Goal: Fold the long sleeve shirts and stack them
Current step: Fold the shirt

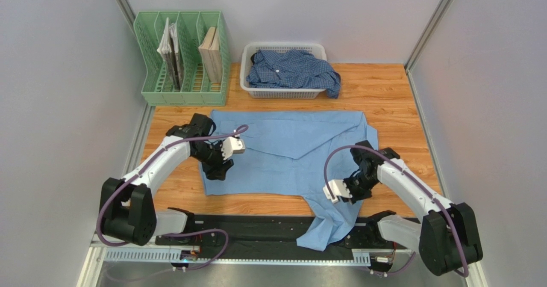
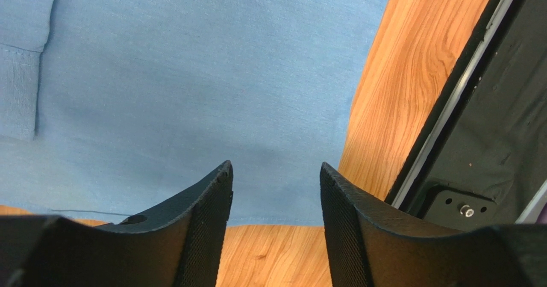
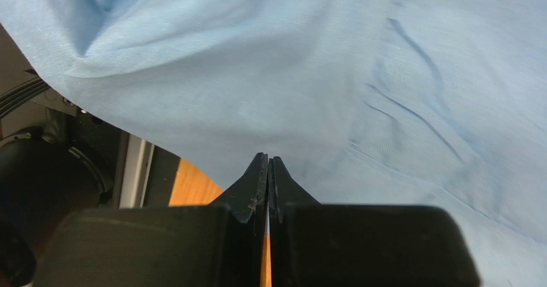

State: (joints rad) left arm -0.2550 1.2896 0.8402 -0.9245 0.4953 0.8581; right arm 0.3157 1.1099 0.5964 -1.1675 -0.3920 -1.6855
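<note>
First fold is on: the sky-blue shirt [image 1: 289, 152] lies spread mid-table, one sleeve spilling over the near edge, and the checked shirt [image 1: 292, 69] sits in the far basket [image 1: 247, 85]. The left gripper [image 2: 276, 171] hovers part-open and empty over the near-left hem. The right gripper [image 3: 268, 162] is clamped tight at the near-right edge, cloth caught or not I cannot tell; next, I'd say, the left must bite that hem.
</note>
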